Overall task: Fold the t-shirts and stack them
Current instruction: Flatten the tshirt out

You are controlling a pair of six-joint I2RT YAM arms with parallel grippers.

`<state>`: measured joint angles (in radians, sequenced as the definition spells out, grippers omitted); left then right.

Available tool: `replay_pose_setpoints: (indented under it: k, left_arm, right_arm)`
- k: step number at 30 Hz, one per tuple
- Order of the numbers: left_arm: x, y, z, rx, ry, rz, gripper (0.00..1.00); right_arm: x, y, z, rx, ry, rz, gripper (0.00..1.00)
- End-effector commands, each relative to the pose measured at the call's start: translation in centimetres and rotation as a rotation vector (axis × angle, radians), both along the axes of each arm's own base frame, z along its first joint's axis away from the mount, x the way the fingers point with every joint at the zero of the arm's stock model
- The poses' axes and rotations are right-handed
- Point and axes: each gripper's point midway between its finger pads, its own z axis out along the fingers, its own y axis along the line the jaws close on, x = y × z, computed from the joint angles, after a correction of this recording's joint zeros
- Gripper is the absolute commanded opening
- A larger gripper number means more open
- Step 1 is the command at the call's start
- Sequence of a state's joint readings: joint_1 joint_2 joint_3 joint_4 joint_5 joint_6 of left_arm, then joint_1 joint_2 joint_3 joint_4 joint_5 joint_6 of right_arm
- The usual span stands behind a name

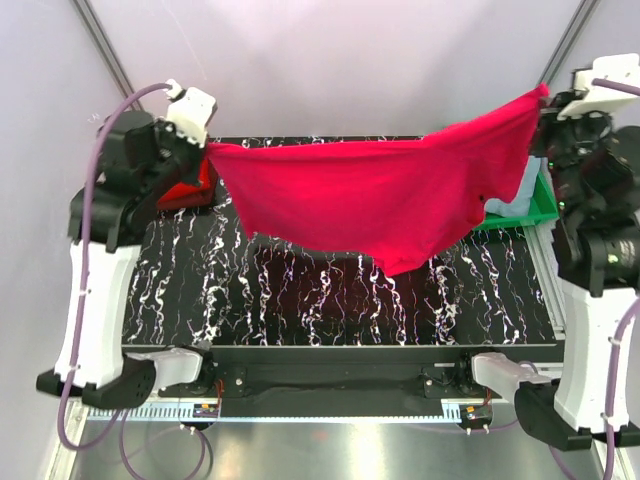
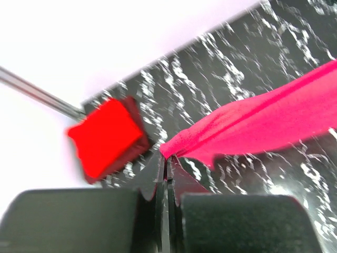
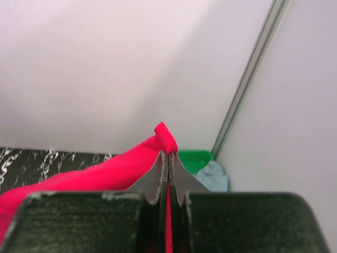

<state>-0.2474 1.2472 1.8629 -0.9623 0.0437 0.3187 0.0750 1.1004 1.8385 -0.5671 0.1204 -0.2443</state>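
Note:
A crimson t-shirt point(image 1: 380, 195) hangs stretched in the air between both arms above the black marbled table point(image 1: 300, 300). My left gripper point(image 1: 207, 150) is shut on its left corner, which shows in the left wrist view point(image 2: 253, 124). My right gripper point(image 1: 543, 98) is shut on its right corner, higher up, seen in the right wrist view point(image 3: 166, 138). A folded bright red t-shirt point(image 1: 188, 190) lies at the table's back left, also in the left wrist view point(image 2: 105, 134). A pale grey-blue t-shirt point(image 1: 518, 195) sits in the green tray, also in the right wrist view point(image 3: 213, 176).
The green plastic tray point(image 1: 535, 205) stands at the back right edge of the table, partly behind the hanging shirt. White walls with metal frame bars point(image 1: 100, 45) close in the back and sides.

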Motion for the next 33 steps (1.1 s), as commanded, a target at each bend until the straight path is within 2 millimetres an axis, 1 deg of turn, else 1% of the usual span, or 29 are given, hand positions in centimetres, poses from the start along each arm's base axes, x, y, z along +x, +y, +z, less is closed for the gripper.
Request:
replay_pose_setpoints:
  k: [1, 3, 4, 5, 6, 7, 8, 9, 10, 11, 12, 13, 14, 15, 16, 17, 18, 19, 21, 24, 25, 26, 27, 28, 29, 30, 31, 32, 33]
  left_arm:
    - [-1.3, 2.6, 6.8, 0.026, -0.249, 0.092, 0.00]
    - [-1.6, 3.2, 8.6, 0.022, -0.303, 0.121, 0.00]
    - [-1.5, 3.3, 9.6, 0.013, -0.336, 0.129, 0.00]
    - [-1.4, 3.4, 10.4, 0.010, -0.360, 0.137, 0.00]
    - [-1.2, 3.7, 10.7, 0.015, -0.373, 0.154, 0.00]
    - [-0.9, 3.8, 11.5, 0.014, -0.406, 0.164, 0.00]
    - [-0.4, 4.0, 11.5, 0.038, -0.415, 0.171, 0.00]
    - [0.4, 4.1, 10.6, 0.060, -0.403, 0.183, 0.00]
    - [1.1, 4.1, 10.4, 0.073, -0.406, 0.188, 0.00]
    - [2.1, 4.1, 9.5, 0.090, -0.387, 0.194, 0.00]
    - [2.9, 4.1, 8.1, 0.100, -0.356, 0.201, 0.00]
    - [3.5, 3.9, 7.4, 0.099, -0.339, 0.197, 0.00]
    - [4.6, 3.4, 5.9, 0.096, -0.300, 0.187, 0.00]
    - [5.2, 3.2, 5.4, 0.092, -0.285, 0.187, 0.00]
    - [5.5, 3.0, 4.7, 0.093, -0.259, 0.180, 0.00]
    - [6.0, 2.5, 4.5, 0.085, -0.246, 0.163, 0.00]
    - [6.2, 2.4, 4.4, 0.084, -0.235, 0.158, 0.00]
    - [6.1, 2.3, 4.3, 0.083, -0.227, 0.156, 0.00]
    - [5.7, 2.2, 4.9, 0.073, -0.235, 0.147, 0.00]
    - [4.2, 2.4, 5.3, 0.072, -0.244, 0.142, 0.00]
    - [3.7, 2.6, 5.3, 0.070, -0.247, 0.143, 0.00]
    - [2.6, 2.8, 5.3, 0.065, -0.254, 0.142, 0.00]
    - [2.0, 2.9, 5.2, 0.061, -0.256, 0.143, 0.00]
    - [1.4, 3.0, 5.2, 0.056, -0.257, 0.143, 0.00]
    - [0.1, 3.2, 5.0, 0.039, -0.261, 0.145, 0.00]
    - [-0.7, 3.3, 5.0, 0.031, -0.264, 0.145, 0.00]
    - [-1.5, 3.4, 4.7, 0.026, -0.260, 0.139, 0.00]
    - [-3.0, 3.5, 4.5, 0.013, -0.269, 0.126, 0.00]
    - [-4.7, 3.9, 5.0, -0.001, -0.298, 0.128, 0.00]
  right_arm:
    - [-3.7, -1.6, 5.9, -0.020, -0.172, -0.070, 0.00]
    - [-3.6, -2.0, 7.4, -0.015, -0.202, -0.087, 0.00]
    - [-4.4, -2.1, 9.1, -0.013, -0.246, -0.093, 0.00]
    - [-3.5, -1.9, 9.4, -0.020, -0.251, -0.085, 0.00]
    - [-3.2, -1.8, 9.8, -0.035, -0.260, -0.085, 0.00]
    - [-2.6, -1.8, 10.2, -0.043, -0.281, -0.086, 0.00]
    - [-2.1, -1.6, 10.1, -0.056, -0.284, -0.079, 0.00]
    - [-1.4, -1.5, 9.7, -0.081, -0.275, -0.078, 0.00]
    - [0.2, -1.4, 8.2, -0.089, -0.234, -0.074, 0.00]
    - [1.5, -1.3, 7.5, -0.087, -0.224, -0.070, 0.00]
    - [3.1, -1.0, 5.6, -0.074, -0.179, -0.056, 0.00]
    - [4.7, -0.7, 4.4, -0.068, -0.149, -0.040, 0.00]
    - [5.7, -0.3, 3.4, -0.062, -0.125, -0.022, 0.00]
    - [6.6, -0.1, 2.6, -0.036, -0.105, -0.011, 0.00]
    - [8.0, 0.1, 1.7, -0.026, -0.074, -0.002, 0.00]
    - [8.4, 0.5, 1.5, -0.014, -0.064, 0.012, 0.00]
    - [8.4, 0.6, 2.0, 0.001, -0.073, 0.019, 0.00]
    - [8.8, 0.7, 1.7, 0.003, -0.060, 0.026, 0.00]
    - [8.6, 0.8, 1.9, 0.011, -0.062, 0.032, 0.00]
    - [7.3, 0.9, 2.3, 0.026, -0.065, 0.037, 0.00]
    - [6.2, 0.8, 2.6, 0.029, -0.070, 0.038, 0.00]
    - [5.6, 0.8, 2.7, 0.031, -0.070, 0.041, 0.00]
    - [4.9, 0.9, 2.7, 0.038, -0.069, 0.047, 0.00]
    - [3.4, 0.9, 2.6, 0.043, -0.061, 0.051, 0.00]
    - [2.5, 1.1, 2.6, 0.045, -0.061, 0.064, 0.00]
    - [1.8, 1.2, 2.1, 0.053, -0.047, 0.075, 0.00]
    - [0.9, 1.4, 2.1, 0.057, -0.048, 0.088, 0.00]
    - [-1.5, 1.7, 2.5, 0.057, -0.069, 0.108, 0.00]
    - [-3.8, 1.6, 2.8, 0.058, -0.095, 0.110, 0.00]
